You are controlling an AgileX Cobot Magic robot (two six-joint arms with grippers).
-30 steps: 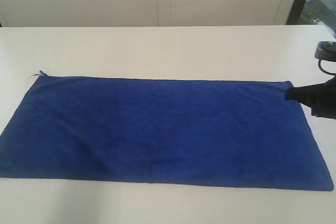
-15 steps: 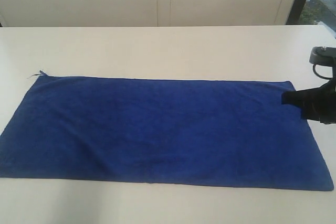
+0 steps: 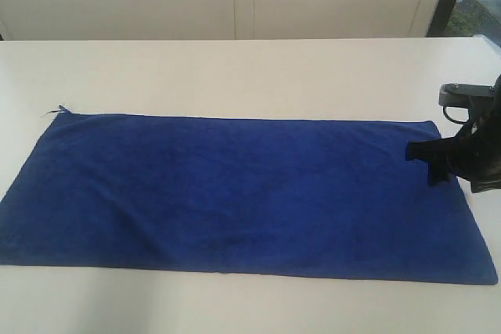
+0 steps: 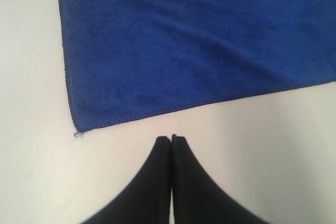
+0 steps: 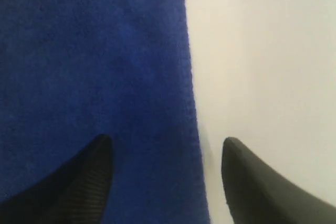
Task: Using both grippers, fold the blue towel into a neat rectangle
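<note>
A: The towel [image 3: 235, 193]?
B: Royal-blue, flat, unfolded, spanning the frame's lower half.
A: What's near it?
B: The right gripper [image 3: 421, 166], jaws apart, straddles its right edge; the left gripper [image 4: 170, 139], jaws together, sits just off a corner.

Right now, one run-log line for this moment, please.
deep-blue rectangular terry towel flat, unfolded | left gripper shut, off towel | right gripper open, straddling towel edge

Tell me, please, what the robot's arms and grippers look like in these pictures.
Both grippers are matte black. The left gripper has two smooth fingers tapering to points. The right gripper has the same shape. Its black arm carries a grey bracket. No markings show.
</note>
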